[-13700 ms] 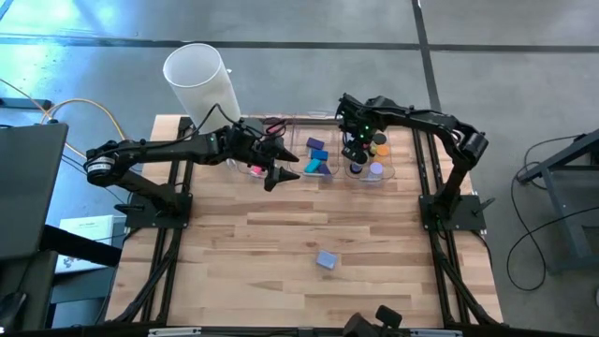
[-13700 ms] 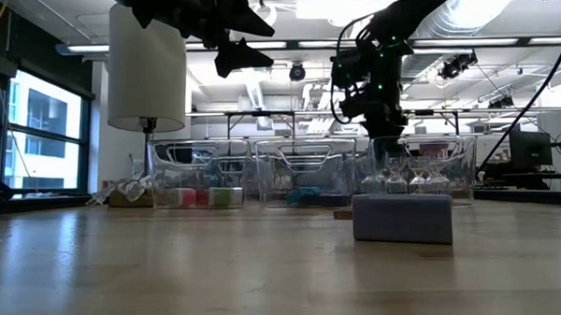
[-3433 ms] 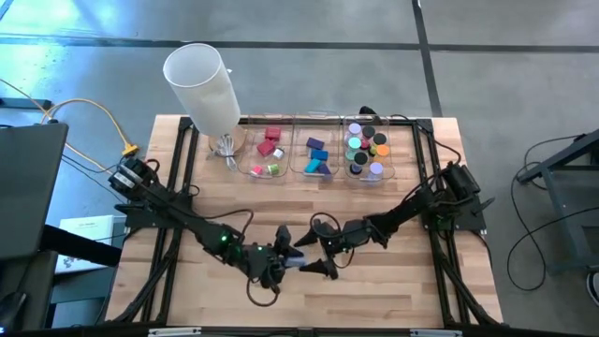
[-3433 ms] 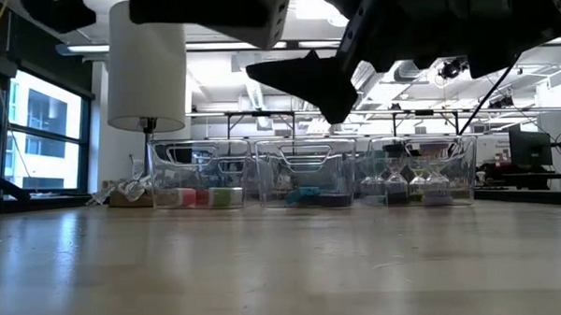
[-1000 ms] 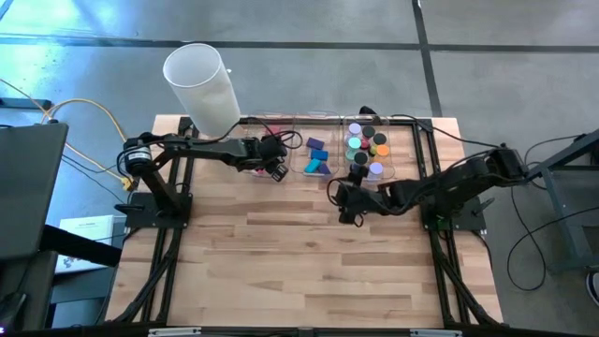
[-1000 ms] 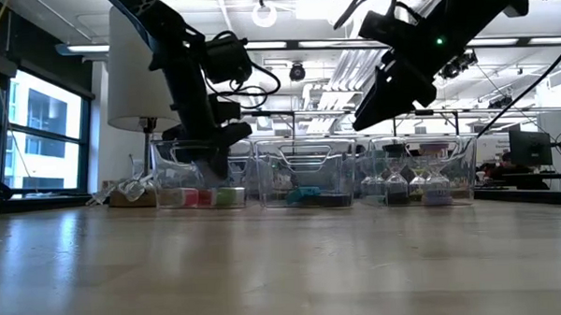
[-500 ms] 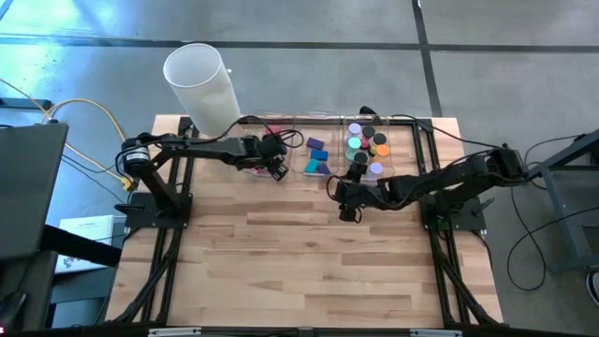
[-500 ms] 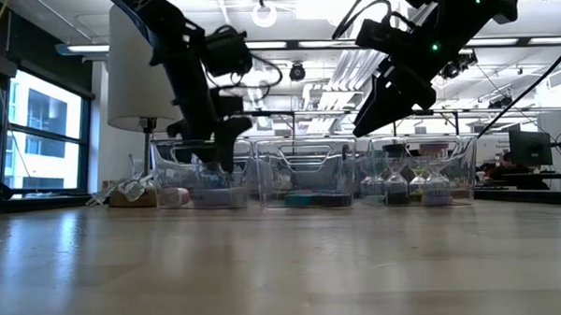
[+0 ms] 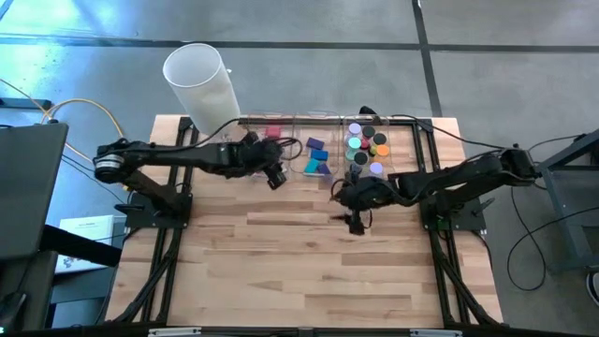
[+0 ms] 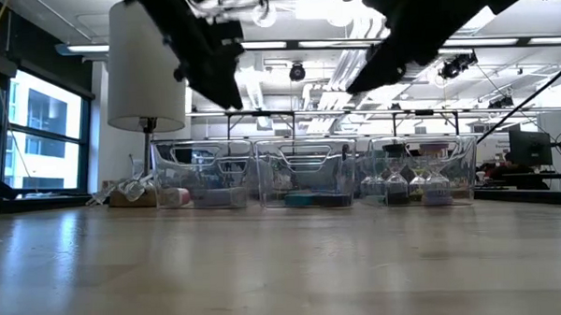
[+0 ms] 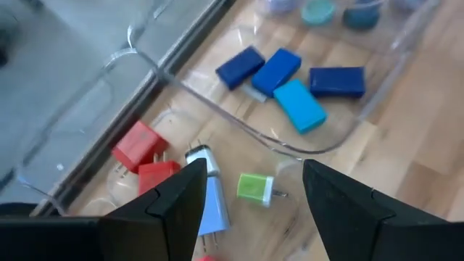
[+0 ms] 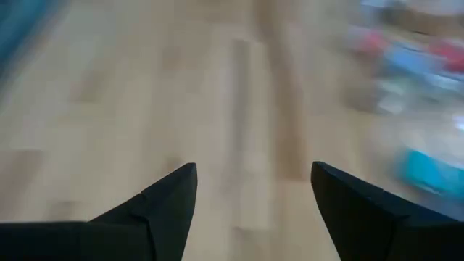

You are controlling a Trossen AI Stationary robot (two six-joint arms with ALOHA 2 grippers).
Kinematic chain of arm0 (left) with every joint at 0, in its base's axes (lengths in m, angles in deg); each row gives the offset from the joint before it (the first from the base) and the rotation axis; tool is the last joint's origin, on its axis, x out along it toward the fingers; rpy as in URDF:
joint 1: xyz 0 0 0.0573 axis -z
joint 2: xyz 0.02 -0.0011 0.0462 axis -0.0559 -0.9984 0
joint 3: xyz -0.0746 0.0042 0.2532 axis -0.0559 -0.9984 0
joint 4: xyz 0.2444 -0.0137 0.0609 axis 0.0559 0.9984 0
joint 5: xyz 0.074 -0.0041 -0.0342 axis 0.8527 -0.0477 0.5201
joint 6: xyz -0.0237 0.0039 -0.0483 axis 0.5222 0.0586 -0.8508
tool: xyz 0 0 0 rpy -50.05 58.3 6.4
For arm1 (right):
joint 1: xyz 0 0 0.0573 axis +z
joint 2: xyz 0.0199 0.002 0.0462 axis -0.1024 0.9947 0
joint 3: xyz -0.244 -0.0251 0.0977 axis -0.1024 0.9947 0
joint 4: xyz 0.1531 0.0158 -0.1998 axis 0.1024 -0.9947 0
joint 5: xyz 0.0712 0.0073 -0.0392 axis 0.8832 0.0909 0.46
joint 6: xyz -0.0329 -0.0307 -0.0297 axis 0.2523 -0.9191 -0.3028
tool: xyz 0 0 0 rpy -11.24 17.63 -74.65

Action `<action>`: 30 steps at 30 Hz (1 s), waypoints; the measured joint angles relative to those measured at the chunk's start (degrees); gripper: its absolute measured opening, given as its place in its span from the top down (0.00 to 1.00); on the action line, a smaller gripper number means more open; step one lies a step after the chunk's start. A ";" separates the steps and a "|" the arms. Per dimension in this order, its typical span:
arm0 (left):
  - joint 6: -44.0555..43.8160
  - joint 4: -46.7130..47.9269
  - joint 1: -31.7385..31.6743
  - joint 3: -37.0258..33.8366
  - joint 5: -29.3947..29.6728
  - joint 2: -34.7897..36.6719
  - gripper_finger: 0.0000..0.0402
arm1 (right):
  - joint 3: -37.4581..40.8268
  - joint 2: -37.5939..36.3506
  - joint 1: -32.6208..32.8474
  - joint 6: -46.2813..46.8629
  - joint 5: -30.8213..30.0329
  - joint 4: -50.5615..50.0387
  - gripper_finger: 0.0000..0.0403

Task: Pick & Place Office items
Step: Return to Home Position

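- Left gripper (image 9: 274, 177): fingers spread wide, holding nothing, raised over the near edge of the left clear bin (image 10: 182, 161).
- Left bin contents: red pieces (image 11: 138, 145), a green piece (image 11: 254, 187) and a light blue piece (image 11: 212, 201).
- Middle bin (image 10: 304, 161): blue blocks (image 11: 275, 69) and a teal block (image 11: 299, 105).
- Right gripper (image 9: 357, 223): equally spread and empty, above bare table (image 9: 281, 271), just in front of the right bin (image 10: 449, 156) of round pieces (image 9: 365, 148).

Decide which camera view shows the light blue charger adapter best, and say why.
The left wrist view: the light blue charger adapter lies close up beside a green adapter and red ones. Low view: only pale shapes inside its bin. High view: the left arm covers much of that bin. Right wrist view: cannot tell it apart.
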 joint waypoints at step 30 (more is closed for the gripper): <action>2.41 26.16 16.33 0.04 11.07 21.60 0.99 | -0.04 -26.64 -0.04 -3.21 -1.26 -19.89 0.99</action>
